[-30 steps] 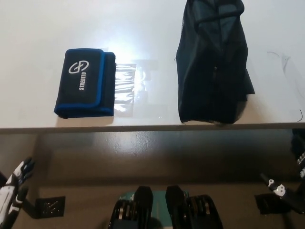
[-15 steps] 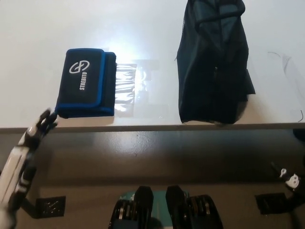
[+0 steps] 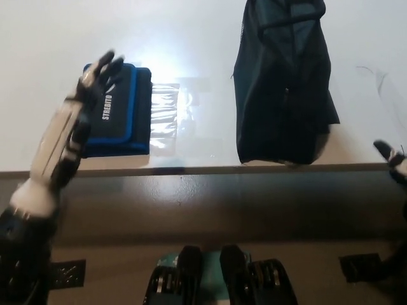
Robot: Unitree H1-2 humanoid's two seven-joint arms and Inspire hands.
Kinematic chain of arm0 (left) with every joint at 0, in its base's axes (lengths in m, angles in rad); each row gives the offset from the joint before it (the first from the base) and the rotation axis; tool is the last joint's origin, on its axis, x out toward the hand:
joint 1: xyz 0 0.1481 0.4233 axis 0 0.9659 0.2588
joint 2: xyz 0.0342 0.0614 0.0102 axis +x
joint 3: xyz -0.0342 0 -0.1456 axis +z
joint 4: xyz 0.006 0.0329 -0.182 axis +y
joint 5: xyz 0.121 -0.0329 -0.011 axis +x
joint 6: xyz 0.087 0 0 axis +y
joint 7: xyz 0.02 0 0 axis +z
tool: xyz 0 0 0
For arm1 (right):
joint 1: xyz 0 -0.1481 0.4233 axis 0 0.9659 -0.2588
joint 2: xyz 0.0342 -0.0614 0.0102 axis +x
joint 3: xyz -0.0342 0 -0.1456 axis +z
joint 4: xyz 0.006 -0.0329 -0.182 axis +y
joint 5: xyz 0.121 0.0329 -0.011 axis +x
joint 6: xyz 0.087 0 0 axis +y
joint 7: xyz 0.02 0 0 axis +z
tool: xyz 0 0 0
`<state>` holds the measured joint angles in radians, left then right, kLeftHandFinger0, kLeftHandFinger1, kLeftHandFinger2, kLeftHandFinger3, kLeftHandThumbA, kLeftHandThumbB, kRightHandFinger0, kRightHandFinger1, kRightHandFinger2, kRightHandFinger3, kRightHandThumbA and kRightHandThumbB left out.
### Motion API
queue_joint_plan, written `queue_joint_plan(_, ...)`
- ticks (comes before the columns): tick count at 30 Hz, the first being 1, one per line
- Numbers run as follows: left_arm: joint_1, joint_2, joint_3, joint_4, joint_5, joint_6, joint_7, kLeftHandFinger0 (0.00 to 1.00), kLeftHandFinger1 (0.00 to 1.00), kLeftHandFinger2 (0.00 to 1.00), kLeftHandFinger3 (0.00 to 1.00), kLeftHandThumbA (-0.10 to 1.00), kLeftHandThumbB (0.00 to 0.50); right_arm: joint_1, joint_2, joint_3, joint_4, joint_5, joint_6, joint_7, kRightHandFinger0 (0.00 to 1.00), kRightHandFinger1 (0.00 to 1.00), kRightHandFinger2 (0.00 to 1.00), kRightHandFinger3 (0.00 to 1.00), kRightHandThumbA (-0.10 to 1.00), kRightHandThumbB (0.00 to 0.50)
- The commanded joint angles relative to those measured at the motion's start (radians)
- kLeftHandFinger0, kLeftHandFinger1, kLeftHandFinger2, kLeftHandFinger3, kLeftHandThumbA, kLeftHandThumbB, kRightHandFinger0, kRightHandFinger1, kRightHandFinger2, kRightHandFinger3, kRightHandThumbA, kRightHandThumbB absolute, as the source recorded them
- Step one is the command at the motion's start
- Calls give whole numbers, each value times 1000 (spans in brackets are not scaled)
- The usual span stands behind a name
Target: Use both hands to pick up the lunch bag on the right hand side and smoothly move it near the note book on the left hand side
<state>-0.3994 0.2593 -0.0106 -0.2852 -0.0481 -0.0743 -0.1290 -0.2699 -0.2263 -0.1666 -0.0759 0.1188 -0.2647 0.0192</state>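
Observation:
The dark lunch bag [image 3: 283, 82] lies on the white table [image 3: 191, 38] at the right, reaching from the top edge almost to the table's front edge. A black case with blue trim and white lettering, the notebook [image 3: 121, 111], lies at the left. My white left hand [image 3: 67, 136] is raised over the notebook's left side, open with fingers spread, holding nothing. Only the tip of my black right hand [image 3: 393, 159] shows at the right edge, near the table's front edge and right of the bag.
A clear plastic sheet [image 3: 165, 121] lies just right of the notebook, under a bright glare. The table's front edge [image 3: 203, 170] runs across the middle of the picture, with brown floor below it.
My left hand has risen from the lower left, below the table edge, up over the notebook. My right hand has come up from the lower right toward the table edge.

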Motion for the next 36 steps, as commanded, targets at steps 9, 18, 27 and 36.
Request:
queue_joint_plan(9,-229,-115,-7,231,-75,190,-13,1000,1000,1000,1000,1000,374,-245,28,-51,190,351,168,105,1000,1000,1000,1000,1000,297)
queue_joint_plan(18,-353,-193,-7,431,-108,233,-18,1000,1000,1000,1000,1000,369,-390,111,-112,376,537,267,161,1000,1000,1000,1000,1000,390)
queue_joint_plan(27,-460,-250,-9,630,-90,234,-14,1000,1000,1000,1000,1000,388,-507,159,-160,549,586,266,211,1000,1000,1000,1000,1000,393)
queue_joint_plan(36,-573,-301,-14,846,-51,175,13,1000,1000,1000,1000,1000,399,-561,196,-160,628,533,227,202,1000,1000,1000,1000,1000,364)
